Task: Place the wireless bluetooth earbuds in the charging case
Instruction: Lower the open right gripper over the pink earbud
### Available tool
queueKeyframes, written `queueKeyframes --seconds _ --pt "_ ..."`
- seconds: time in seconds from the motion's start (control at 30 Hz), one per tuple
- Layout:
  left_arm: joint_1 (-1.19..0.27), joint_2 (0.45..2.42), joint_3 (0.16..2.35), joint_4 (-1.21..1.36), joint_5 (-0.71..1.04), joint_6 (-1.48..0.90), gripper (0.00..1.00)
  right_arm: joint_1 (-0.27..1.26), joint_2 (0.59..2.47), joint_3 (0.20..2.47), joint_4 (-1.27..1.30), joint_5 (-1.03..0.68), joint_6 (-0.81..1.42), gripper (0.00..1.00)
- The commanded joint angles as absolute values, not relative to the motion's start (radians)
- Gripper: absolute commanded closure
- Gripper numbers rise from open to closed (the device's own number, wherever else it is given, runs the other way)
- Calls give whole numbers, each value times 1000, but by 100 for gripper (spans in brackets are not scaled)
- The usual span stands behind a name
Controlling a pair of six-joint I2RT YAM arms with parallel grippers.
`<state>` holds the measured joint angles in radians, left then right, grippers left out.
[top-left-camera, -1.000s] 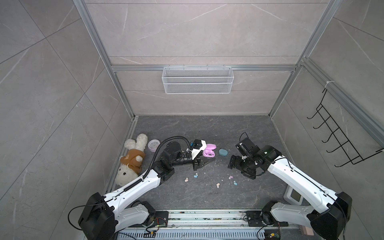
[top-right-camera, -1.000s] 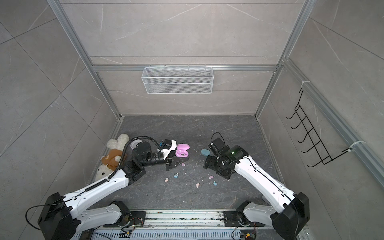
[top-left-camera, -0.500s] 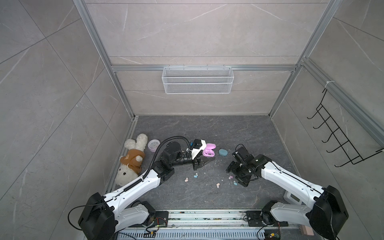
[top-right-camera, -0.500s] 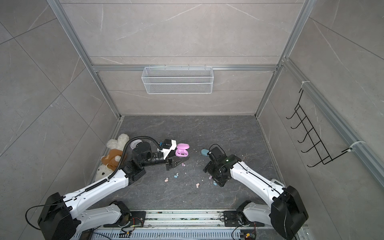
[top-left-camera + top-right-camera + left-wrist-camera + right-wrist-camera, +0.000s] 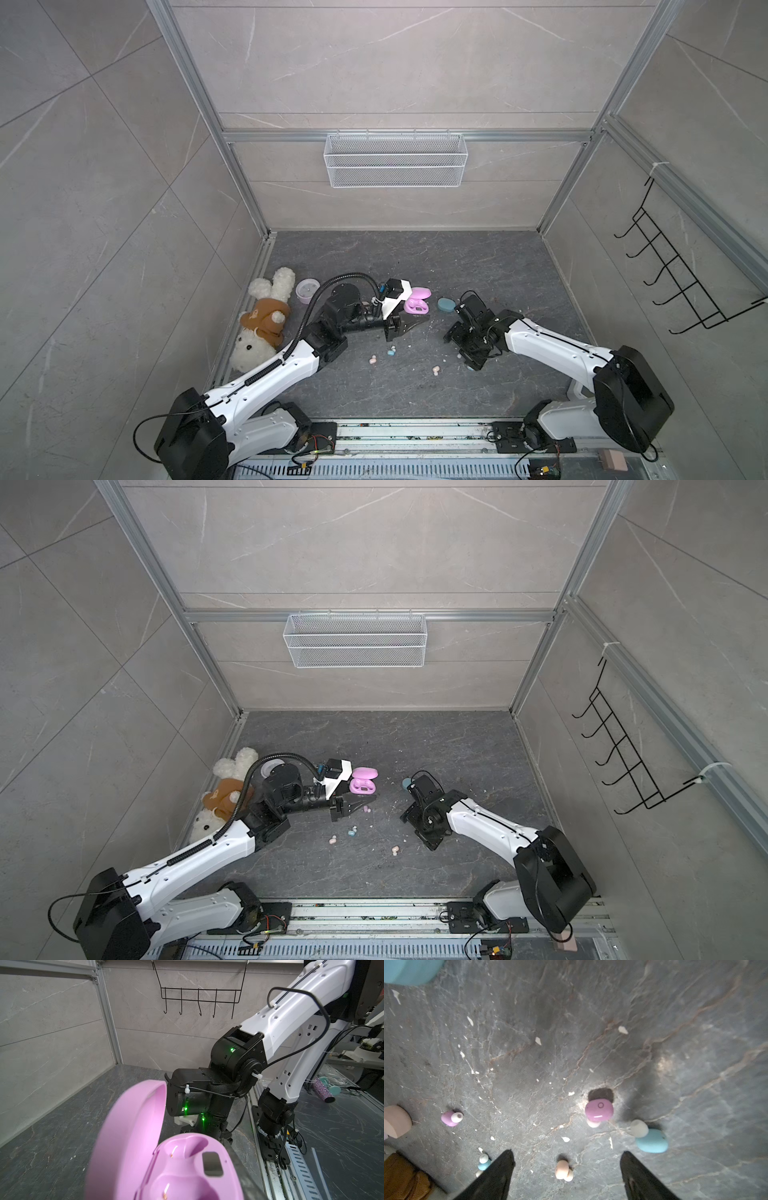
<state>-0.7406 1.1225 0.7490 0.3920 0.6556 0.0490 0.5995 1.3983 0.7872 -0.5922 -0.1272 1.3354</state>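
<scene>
Spread right tool (image 5: 565, 1155) hovering low over lilac earbud (image 5: 599, 1110), probably lining up a pick. Partly open left tool (image 5: 420, 321) gripping open lilac case (image 5: 417, 306), holding it well above the table.

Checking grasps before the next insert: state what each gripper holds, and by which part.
Left gripper grips the open lilac charging case by its base, it seems; the contact itself is mostly hidden. Right gripper is open, holding nothing.

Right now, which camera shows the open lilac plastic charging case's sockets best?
The left wrist view: the open lilac plastic charging case is close up, both sockets bare. Both top views show it tiny. The right wrist view misses it.
</scene>
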Motion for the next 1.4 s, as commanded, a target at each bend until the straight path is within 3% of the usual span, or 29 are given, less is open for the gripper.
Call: queueKeyframes --seconds 0.0,1.37 --pt "-738 1092 755 417 655 58 77 596 1416 792 -572 -138 1331 17" --pt "-738 1080 758 399 651 66 77 517 1545 854 -558 -142 1197 17"
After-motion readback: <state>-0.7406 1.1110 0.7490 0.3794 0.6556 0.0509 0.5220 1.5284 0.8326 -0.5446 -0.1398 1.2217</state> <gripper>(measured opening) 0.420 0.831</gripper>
